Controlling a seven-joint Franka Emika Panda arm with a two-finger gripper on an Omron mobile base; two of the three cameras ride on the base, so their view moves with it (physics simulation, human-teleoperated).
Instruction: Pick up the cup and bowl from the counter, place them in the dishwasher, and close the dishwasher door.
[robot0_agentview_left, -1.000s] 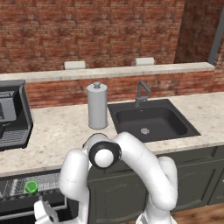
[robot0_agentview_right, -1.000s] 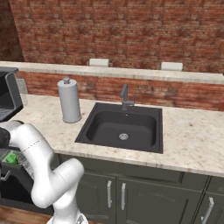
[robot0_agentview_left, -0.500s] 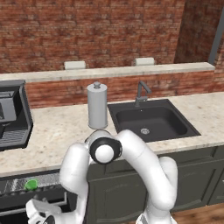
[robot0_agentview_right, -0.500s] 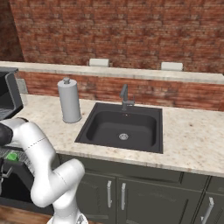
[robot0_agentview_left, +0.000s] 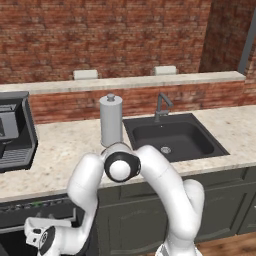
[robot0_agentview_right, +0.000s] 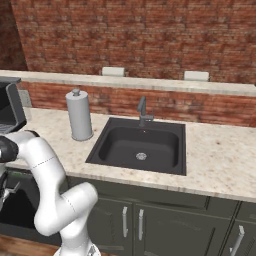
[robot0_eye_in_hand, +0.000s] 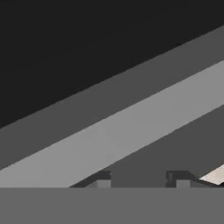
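Arm bent low at the dishwasher, left of the sink.

Left base view: the arm folds down off the beige worktop (robot0_agentview_left: 65, 150) toward the dishwasher (robot0_agentview_left: 30, 212) below; a grey canister (robot0_agentview_left: 111, 120) stands beside the black sink (robot0_agentview_left: 172, 137). Right base view: same canister and sink. Hand view: the claw (robot0_eye_in_hand: 142, 179) shows two dark tips standing apart with nothing between them, facing slanted grey bands; cup and bowl cannot be made out.

one grey canister (robot0_agentview_left: 111, 120), one sink (robot0_agentview_left: 172, 138), one faucet (robot0_agentview_left: 161, 105), one coffee machine (robot0_agentview_left: 15, 131)
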